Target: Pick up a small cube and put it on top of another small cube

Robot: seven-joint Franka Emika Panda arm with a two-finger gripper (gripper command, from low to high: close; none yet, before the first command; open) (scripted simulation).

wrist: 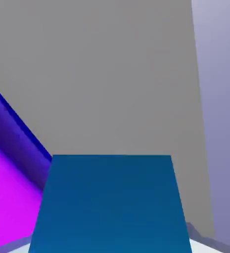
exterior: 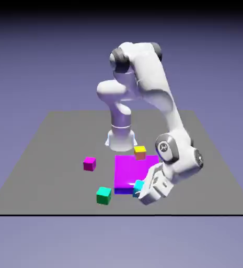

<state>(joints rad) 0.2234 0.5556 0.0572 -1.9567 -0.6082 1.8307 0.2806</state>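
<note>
Nearest the camera in the hand view, the cyan cube [wrist: 111, 205] fills the lower middle, and your two-finger gripper [exterior: 138, 192] is clamped on it. You have it at the front edge of the magenta slab [exterior: 131, 175], toward the exterior view's right; whether it touches the slab or the table [exterior: 55, 193] beneath, you cannot tell.

Your step now, as I judge it, is the lift. Keep the squeeze steady and raise the cube straight up before any sideways travel, since the slab is close enough to catch a lower edge. Once you are well above the slab, carry it over to whichever small cube you mean to stack on; the teal-green cube [exterior: 103, 196], the magenta cube [exterior: 89, 164] and the yellow-orange cube [exterior: 139, 153] are all candidates. Square the faces before you let go.

As for its pointing, your cube has no long axis, its sides looking about equal. In the hand view its far edge runs level across the picture, square to the gripper, while the slab's edge slants past it.
</note>
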